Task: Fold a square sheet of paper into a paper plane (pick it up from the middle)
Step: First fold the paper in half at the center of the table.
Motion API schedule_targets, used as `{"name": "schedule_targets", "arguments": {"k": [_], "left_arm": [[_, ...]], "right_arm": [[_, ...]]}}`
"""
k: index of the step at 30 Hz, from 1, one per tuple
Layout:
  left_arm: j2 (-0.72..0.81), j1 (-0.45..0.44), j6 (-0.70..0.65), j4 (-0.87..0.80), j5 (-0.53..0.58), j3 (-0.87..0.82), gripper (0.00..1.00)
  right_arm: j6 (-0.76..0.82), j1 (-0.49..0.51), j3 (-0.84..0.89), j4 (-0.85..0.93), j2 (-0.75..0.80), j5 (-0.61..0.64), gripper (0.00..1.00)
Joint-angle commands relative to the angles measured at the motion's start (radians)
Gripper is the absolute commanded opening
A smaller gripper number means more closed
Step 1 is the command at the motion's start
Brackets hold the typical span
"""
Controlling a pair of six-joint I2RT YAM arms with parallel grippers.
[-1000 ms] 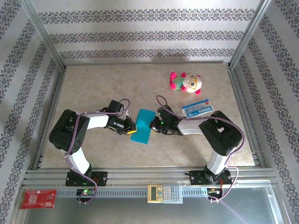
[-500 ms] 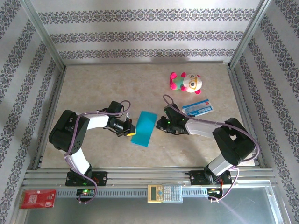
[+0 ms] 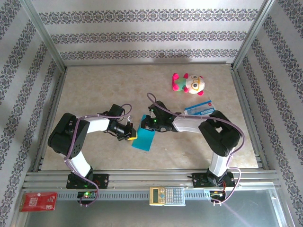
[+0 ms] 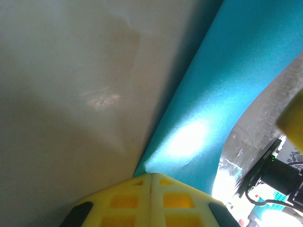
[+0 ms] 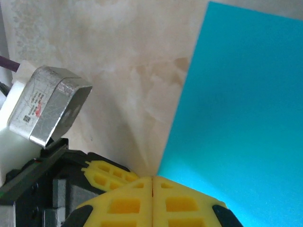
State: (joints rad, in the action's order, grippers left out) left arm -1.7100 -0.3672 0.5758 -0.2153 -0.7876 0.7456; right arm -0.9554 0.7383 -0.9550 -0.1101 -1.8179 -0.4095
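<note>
- Currently the square sheet of paper (image 3: 144, 139) (teal, folded into a narrow rectangle) lies on the tabletop (image 3: 104, 90) between the two arms, near the middle and towards the near edge.
- Left fingers (image 4: 118, 203) are pressed together at the sheet's left edge. In the left wrist view that edge (image 4: 227, 85) runs into their tips and rises off the tabletop with a shadow beneath, so they pinch it.
- Right fingers (image 5: 189, 205) are pressed together at the sheet's far end. A long edge of the paper (image 5: 246, 94) meets their tips, and I cannot tell whether it is caught between them.
- Left gripper (image 3: 132, 134) and right gripper (image 3: 145, 122) sit just beside each other.
- Further right lies a white-and-blue printed card (image 3: 199, 108), with a plush toy (image 3: 189, 83) beyond it.
</note>
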Motion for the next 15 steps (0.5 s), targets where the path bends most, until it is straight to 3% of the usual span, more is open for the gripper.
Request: {"name": "schedule_targets", "arguments": {"k": [1, 15], "left_arm": [[-0.046, -0.016, 0.005, -0.109, 0.092, -0.059, 0.0], [-0.062, -0.015, -0.008, -0.128, 0.121, -0.062, 0.0]], "right_arm": [[-0.03, 0.017, -0.042, -0.022, -0.047, -0.029, 0.06], [-0.004, 0.021, -0.122, 0.092, -0.151, 0.03, 0.05]]}}
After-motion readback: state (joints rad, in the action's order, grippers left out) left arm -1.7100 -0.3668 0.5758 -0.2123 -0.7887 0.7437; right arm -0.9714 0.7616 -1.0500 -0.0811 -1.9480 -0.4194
